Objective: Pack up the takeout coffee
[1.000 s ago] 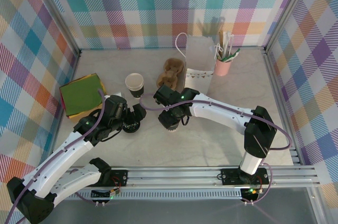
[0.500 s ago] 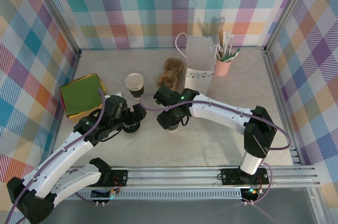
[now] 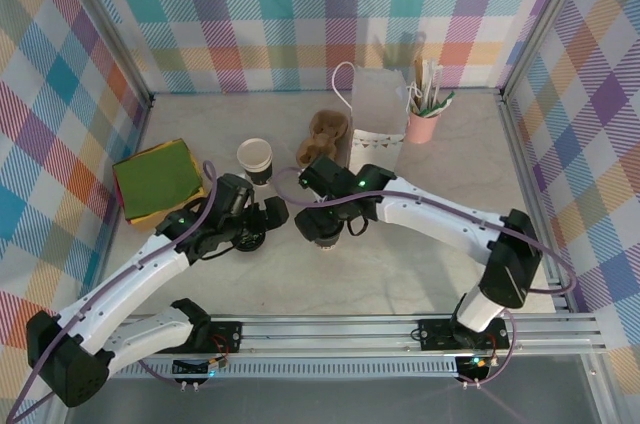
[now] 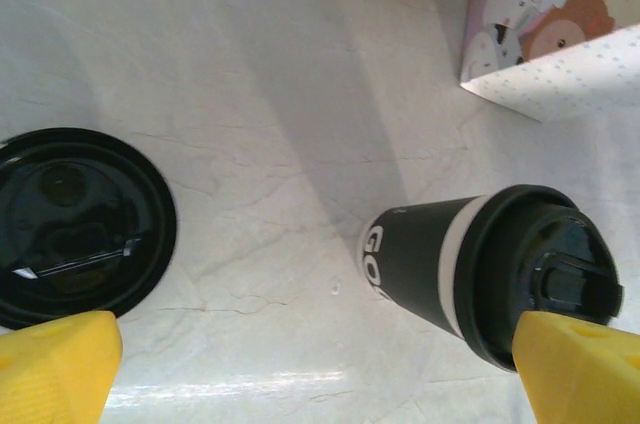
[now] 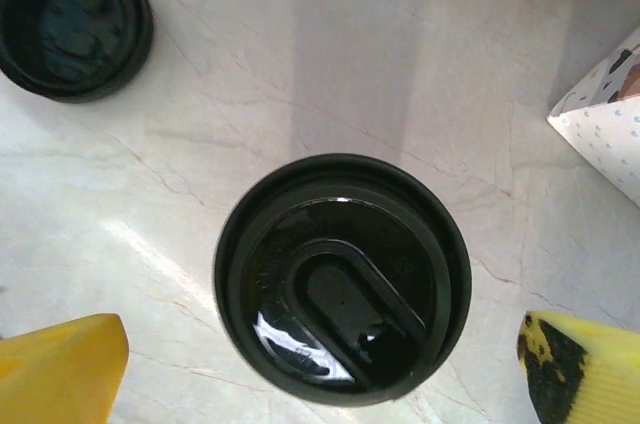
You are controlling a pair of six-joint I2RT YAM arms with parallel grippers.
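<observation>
The takeout coffee (image 5: 342, 279), a dark cup with a white band and a round black lid, stands upright on the marble table. My right gripper (image 5: 320, 374) hangs straight above it, open, with one yellow fingertip (image 5: 60, 369) on each side of the lid and not touching it. In the top view the coffee (image 3: 323, 241) is mostly hidden under the right gripper (image 3: 322, 226). My left gripper (image 4: 320, 384) is open just left of the cup (image 4: 450, 269), well above the table, with nothing between its fingers. The white paper bag (image 3: 378, 124) stands upright behind.
A loose flat black lid (image 4: 80, 224) lies left of the coffee. A lidless cup (image 3: 255, 158) stands behind it. A brown crumpled item (image 3: 322, 138) lies by the bag, and a pink cup of utensils (image 3: 423, 124) stands to the bag's right. Coloured napkins (image 3: 155, 179) lie far left.
My left gripper has slid to the right, closer to the coffee. The right arm's elbow swung right while its gripper stayed over the cup.
</observation>
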